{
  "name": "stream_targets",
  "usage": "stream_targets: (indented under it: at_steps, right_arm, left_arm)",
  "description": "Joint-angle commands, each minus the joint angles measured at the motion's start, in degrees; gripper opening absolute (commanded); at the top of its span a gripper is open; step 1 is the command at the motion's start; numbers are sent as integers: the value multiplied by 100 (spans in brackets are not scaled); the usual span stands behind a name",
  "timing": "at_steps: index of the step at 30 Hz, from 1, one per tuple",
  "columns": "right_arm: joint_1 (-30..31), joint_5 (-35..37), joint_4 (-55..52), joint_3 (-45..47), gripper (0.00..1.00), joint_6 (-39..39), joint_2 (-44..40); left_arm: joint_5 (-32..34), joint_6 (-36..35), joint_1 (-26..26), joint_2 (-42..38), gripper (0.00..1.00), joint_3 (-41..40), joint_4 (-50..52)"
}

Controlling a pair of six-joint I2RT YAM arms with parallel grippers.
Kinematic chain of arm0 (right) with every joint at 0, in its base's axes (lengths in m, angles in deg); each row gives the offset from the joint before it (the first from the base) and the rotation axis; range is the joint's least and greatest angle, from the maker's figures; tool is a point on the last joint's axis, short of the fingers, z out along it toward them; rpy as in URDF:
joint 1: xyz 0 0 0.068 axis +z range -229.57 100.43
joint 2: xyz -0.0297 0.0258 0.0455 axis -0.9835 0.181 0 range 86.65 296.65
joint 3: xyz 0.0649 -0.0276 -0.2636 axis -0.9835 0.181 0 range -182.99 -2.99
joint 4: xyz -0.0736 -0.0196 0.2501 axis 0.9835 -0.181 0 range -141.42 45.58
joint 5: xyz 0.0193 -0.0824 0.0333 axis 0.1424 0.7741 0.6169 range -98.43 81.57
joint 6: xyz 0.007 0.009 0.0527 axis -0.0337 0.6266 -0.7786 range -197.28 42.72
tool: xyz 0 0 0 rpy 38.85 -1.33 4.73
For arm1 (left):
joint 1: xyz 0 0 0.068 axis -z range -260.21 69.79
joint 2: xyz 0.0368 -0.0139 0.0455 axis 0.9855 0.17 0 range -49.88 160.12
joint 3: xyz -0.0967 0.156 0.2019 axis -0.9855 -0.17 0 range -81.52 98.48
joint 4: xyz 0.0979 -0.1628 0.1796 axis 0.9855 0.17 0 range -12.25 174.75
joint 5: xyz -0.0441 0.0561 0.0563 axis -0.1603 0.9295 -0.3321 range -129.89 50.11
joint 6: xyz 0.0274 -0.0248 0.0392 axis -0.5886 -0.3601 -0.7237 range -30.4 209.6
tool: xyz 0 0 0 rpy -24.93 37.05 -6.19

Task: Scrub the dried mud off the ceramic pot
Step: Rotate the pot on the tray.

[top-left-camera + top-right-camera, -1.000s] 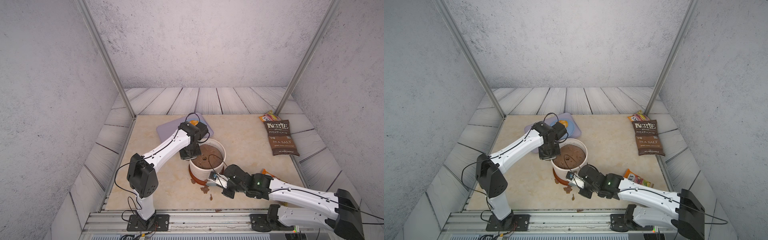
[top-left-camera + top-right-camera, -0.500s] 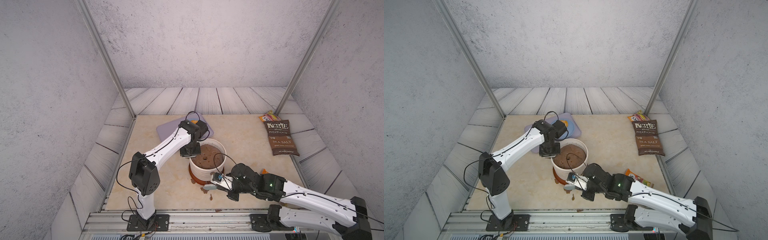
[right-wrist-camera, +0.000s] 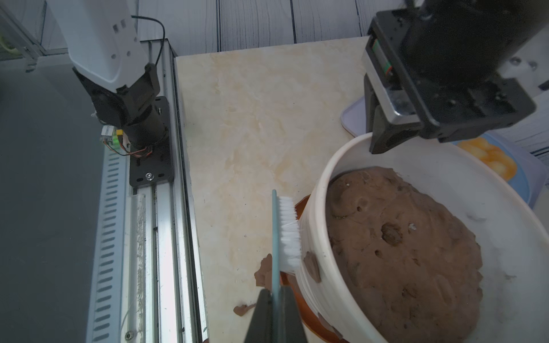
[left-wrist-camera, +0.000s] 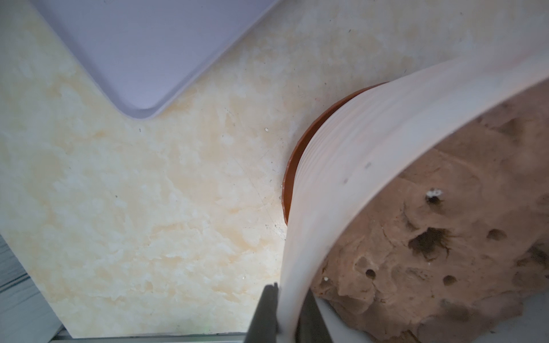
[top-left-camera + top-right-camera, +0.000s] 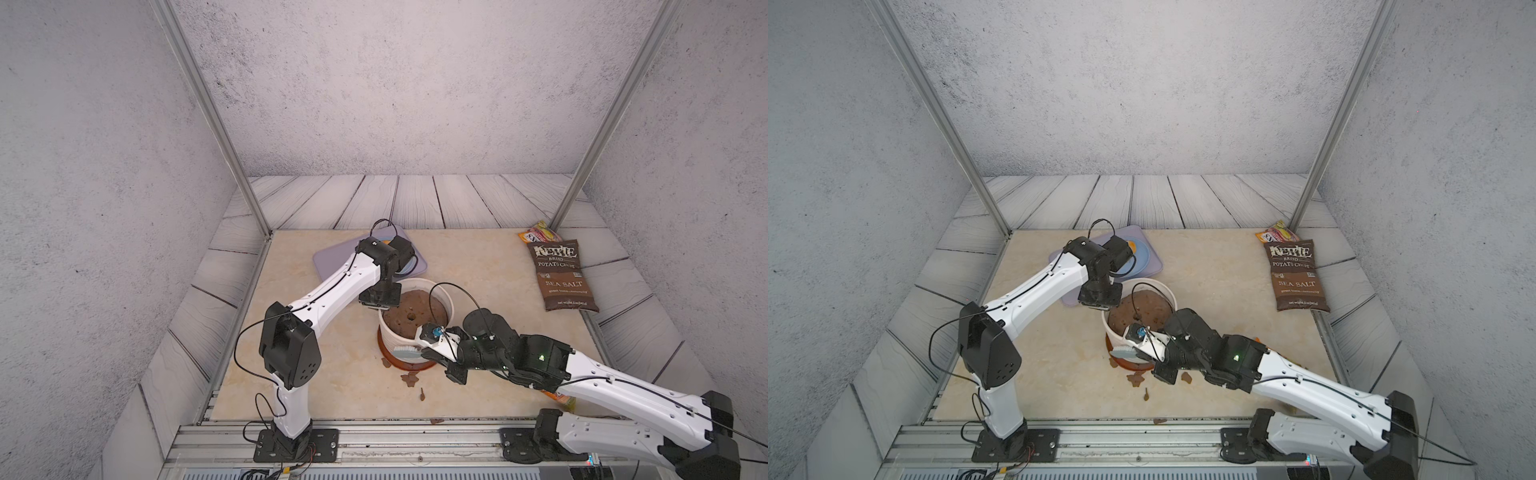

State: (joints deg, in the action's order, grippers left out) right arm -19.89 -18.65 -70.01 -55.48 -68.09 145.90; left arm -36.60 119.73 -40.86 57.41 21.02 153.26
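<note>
While clamping left gripper jaws on the rim of the cream-white ribbed ceramic pot near frame centre, pinches a pale-teal brush between right gripper jaws. Presses white bristles to the pot wall beside a brown dried mud patch.

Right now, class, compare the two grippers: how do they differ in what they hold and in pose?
The left gripper clamps the ceramic pot by its rim; the right gripper grips a brush by its handle. The left gripper points down from above; the right gripper reaches in slanted from the side, brush against the pot's wall. Both are shut.
</note>
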Motion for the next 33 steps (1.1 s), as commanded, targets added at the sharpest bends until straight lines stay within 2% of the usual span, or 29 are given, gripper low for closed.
stream_targets:
  at_steps: [1,9,15,22,26,33]
  right_arm:
    - [-204,-174,115,-110,0,93,142]
    - [-782,-270,-19,89,0,246,132]
    - [-809,20,-255,323,0,293,107]
    - [-806,43,-334,660,0,132,-61]
    - [-809,-396,-356,748,0,100,-173]
    - [-629,-1289,-12,747,0,-398,-520]
  left_arm:
    - [283,-877,2,259,0,-102,242]
    - [102,-1137,-7,206,0,-138,173]
    - [121,-1217,-28,203,0,-164,165]
    - [180,-1277,-76,179,0,-182,194]
    - [181,-1290,-102,185,0,-186,185]
    - [225,-1540,-162,231,0,-132,138]
